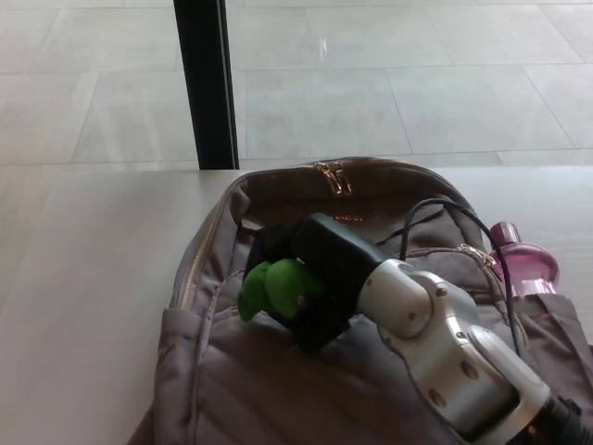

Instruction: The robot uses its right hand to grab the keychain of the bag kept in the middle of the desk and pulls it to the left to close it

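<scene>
Grey-lilac quilted fabric makes up the bag [278, 389], which lies flat on the white tabletop [83, 278], in the middle of the view and running off the lower edge. Its top end faces the far side of the tabletop. A pair of gold pulls [332, 176] sits at the crown of the bag, and a gold zip line [197, 269] runs down its left edge. The right hand [320, 269], black, lies over the upper front panel of the bag, left of the bag's centre. Its fingers are curled tight around the green keychain [269, 289], which bulges out on the left side of the hand, close to the bag's left edge. The zip that the keychain hangs from is hidden beneath the hand, so its condition cannot be told. The silver forearm [445, 348] comes in from the lower right corner and crosses the bag on a slant. A thin black cable [445, 206] loops up from the forearm above the bag's right shoulder. A pink bottle [523, 262] stands at the bag's right side, only its cap and rounded upper body showing; whether it sits in a side pocket cannot be told. Beyond the tabletop, a black post [206, 83] rises from a pale tiled floor [417, 83].
</scene>
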Controlling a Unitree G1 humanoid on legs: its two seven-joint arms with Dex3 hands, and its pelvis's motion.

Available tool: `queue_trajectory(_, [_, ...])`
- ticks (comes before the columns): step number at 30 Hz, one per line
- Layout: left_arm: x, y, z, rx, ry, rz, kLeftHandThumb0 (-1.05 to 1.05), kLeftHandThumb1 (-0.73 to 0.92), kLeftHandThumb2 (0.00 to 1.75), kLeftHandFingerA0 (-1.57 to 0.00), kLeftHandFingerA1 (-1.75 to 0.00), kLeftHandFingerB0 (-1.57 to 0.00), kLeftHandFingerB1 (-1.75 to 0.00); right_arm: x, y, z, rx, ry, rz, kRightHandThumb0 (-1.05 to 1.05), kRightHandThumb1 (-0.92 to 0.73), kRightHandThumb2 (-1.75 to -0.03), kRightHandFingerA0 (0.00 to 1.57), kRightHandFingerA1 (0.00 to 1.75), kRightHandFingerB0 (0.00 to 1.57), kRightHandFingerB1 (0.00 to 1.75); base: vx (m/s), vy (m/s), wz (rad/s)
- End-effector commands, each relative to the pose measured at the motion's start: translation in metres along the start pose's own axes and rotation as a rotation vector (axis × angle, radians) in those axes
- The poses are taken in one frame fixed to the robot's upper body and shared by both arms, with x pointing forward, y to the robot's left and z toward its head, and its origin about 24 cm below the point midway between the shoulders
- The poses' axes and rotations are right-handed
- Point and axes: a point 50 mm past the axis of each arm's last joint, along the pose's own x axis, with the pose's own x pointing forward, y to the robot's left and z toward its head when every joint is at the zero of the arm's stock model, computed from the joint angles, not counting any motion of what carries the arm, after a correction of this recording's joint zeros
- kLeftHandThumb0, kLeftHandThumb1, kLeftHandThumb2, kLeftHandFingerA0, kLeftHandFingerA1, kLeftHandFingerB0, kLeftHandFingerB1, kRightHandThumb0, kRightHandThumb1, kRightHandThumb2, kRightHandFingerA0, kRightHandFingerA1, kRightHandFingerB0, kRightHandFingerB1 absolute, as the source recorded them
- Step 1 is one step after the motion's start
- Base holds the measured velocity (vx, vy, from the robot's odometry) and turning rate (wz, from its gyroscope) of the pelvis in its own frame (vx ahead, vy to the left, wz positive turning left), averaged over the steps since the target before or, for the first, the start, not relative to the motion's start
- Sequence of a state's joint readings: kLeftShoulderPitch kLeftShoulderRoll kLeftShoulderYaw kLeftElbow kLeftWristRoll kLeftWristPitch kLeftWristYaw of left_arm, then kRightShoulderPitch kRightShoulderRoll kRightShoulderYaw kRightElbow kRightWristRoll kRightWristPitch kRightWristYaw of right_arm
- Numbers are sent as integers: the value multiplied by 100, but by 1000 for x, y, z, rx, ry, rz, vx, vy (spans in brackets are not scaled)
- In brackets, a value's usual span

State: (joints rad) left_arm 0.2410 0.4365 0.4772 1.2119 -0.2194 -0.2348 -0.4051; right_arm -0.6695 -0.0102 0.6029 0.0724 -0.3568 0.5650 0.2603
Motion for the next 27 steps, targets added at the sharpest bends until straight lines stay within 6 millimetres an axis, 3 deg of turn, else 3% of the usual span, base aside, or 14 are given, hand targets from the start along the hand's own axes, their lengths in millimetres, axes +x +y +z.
queue_trajectory(1, [-1,3,1,9,-10,22,-96,92,94,-64,-59,-54,-47,8,11,19,-12,-37,31,-28,-54,-110,89,175,71,115,0,0,0])
queue_trajectory(5, [-1,2,0,5,-11,26,-95,92,94,-65,-58,-55,-47,14,10,32,-46,-34,26,-29,-55,-109,85,175,66,122,0,0,0])
queue_trajectory(6, [-1,2,0,-10,-12,22,-86,84,126,-63,-64,-53,-56,15,10,39,-16,-42,16,-24,-58,-101,79,170,64,98,0,0,0])
queue_trajectory(7, [-1,2,0,-9,-12,21,-96,92,94,-62,-58,-51,-47,17,11,41,-6,-48,18,-23,-59,-95,74,161,63,79,0,0,0])
queue_trajectory(8, [-1,2,0,-5,-11,21,-96,92,94,-62,-58,-51,-47,18,12,44,3,-55,22,-23,-59,-95,74,161,63,79,0,0,0])
queue_trajectory(9, [-1,2,0,-6,-9,20,-97,92,94,-62,-59,-51,-47,20,13,46,20,-55,35,-25,-61,-90,68,137,57,69,0,0,0])
queue_trajectory(10, [-1,2,0,-5,-12,14,-95,92,92,-62,-60,-52,-48,22,14,48,15,-59,37,-26,-58,-100,69,147,68,89,0,0,0])
queue_trajectory(14, [0,2,0,-24,-9,27,-96,92,94,-66,-62,-55,-47,27,20,57,-10,-89,39,-30,-59,-99,78,158,79,89,0,0,0])
queue_trajectory(18, [0,1,0,-43,-10,23,-102,86,99,-65,-62,-57,-50,34,29,66,15,-67,45,-30,-57,-106,86,175,80,127,0,0,0])
queue_trajectory(20, [0,1,0,-38,-9,24,-97,92,90,-63,-59,-54,-47,39,36,71,42,-50,52,-34,-59,-101,86,175,76,96,0,0,0])
queue_trajectory(21, [0,1,0,-29,-11,21,-97,92,90,-63,-59,-54,-47,41,39,73,42,-45,55,-34,-59,-101,86,175,76,96,0,0,0])
queue_trajectory(23, [0,2,1,-22,-8,23,-101,92,93,-62,-58,-52,-46,44,46,78,36,-30,64,-35,-64,-92,82,169,56,73,0,0,0])
queue_trajectory(25, [0,1,0,-12,-3,16,-99,92,94,-61,-58,-52,-46,44,59,80,82,-29,84,-36,-66,-91,81,173,53,90,0,0,0])
queue_trajectory(27, [0,1,1,-17,-3,12,-97,92,93,-59,-58,-53,-47,47,85,84,75,-21,128,-40,-79,-80,69,161,43,57,0,0,0])
